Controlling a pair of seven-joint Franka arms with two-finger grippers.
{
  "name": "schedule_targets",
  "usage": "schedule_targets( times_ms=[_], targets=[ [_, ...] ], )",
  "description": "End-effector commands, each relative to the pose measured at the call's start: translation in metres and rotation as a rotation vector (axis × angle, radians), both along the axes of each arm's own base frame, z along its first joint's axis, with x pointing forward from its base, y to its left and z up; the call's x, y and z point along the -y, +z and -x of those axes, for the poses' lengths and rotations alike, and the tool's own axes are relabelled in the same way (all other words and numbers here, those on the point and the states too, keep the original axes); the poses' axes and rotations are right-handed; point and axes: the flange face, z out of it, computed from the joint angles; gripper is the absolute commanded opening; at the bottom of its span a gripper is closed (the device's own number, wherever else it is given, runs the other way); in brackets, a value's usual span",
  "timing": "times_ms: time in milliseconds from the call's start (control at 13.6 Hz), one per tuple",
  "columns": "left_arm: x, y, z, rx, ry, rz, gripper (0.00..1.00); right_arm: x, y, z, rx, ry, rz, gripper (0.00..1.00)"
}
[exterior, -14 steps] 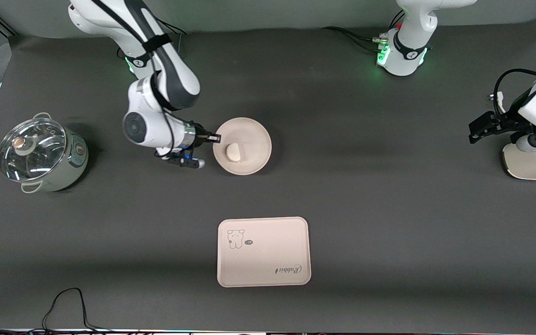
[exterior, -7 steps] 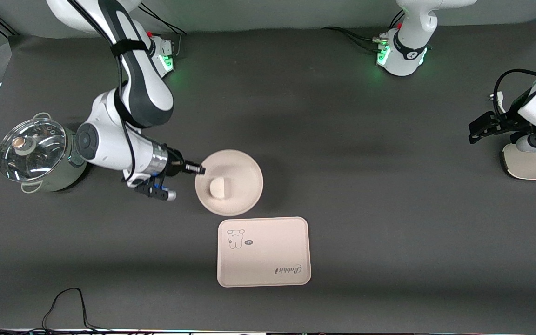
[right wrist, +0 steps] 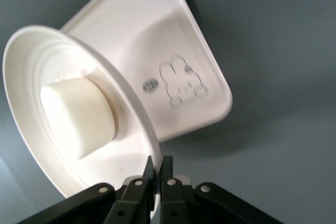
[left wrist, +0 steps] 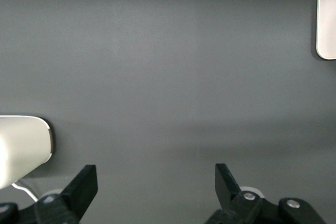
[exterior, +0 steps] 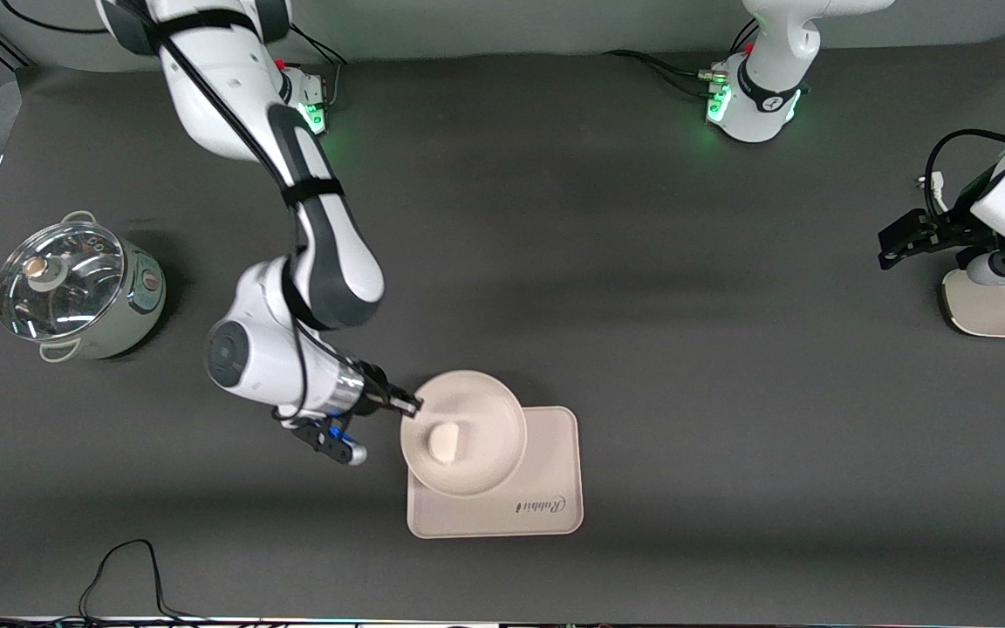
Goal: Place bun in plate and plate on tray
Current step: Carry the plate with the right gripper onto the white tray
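The right gripper [exterior: 410, 406] was clamped on the plate [exterior: 485, 410] rim (bun [exterior: 444, 441] inside) over the tray [exterior: 546, 515]. The left gripper [left wrist: 155, 179] waited, fingers apart.

Even, kinda dim overhead light in front view; soft shadows under the pot [exterior: 75, 292] and right arm. Green LED glow at both bases, top of frame. Lid has glare. Right wrist view: rabbit drawing [right wrist: 181, 81] slightly blurry, plate [right wrist: 31, 72] bright.
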Motion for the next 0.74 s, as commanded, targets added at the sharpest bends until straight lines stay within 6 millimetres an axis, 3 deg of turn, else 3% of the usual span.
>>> schedule_targets(
  times_ms=[0, 221, 515, 662],
  targets=[
    [0.003, 0.006, -0.002, 0.012, 0.009, -0.002, 1.0, 0.0, -0.034, -0.028, 0.055, -0.094, -0.033, 0.0],
    [0.004, 0.006, -0.002, 0.011, 0.008, -0.002, 1.0, -0.013, -0.075, -0.024, 0.056, -0.123, -0.044, 0.0],
    [0.005, 0.006, -0.002, 0.011, 0.005, -0.002, 1.0, -0.036, -0.092, -0.011, 0.043, -0.142, -0.06, 0.0],
    [0.006, 0.006, -0.002, 0.011, 0.003, -0.002, 1.0, -0.036, -0.099, -0.01, 0.043, -0.143, -0.055, 0.0]
  ],
)
